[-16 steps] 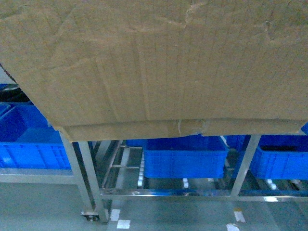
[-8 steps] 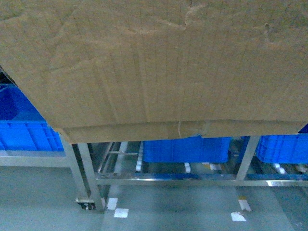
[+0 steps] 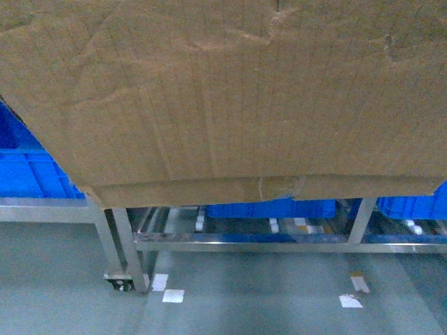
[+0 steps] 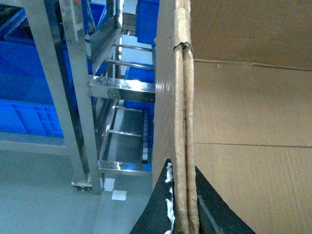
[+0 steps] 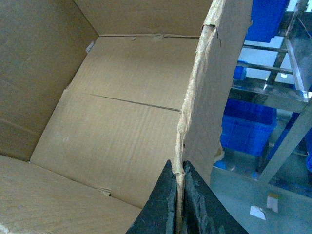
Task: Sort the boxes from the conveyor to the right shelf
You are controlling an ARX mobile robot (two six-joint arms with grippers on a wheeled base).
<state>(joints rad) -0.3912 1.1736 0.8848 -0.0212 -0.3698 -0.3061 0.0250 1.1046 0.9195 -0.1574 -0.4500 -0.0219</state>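
While both sets of fingers [image 4: 183,214] [image 5: 178,204] pinch opposite walls, the cardboard box [image 3: 223,98] hangs above the stainless roller shelf [image 3: 237,241], apparently for placement.

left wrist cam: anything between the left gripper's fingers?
Yes. In the left wrist view the left gripper pinches the cardboard box by its doubled side wall, one finger outside, one inside.
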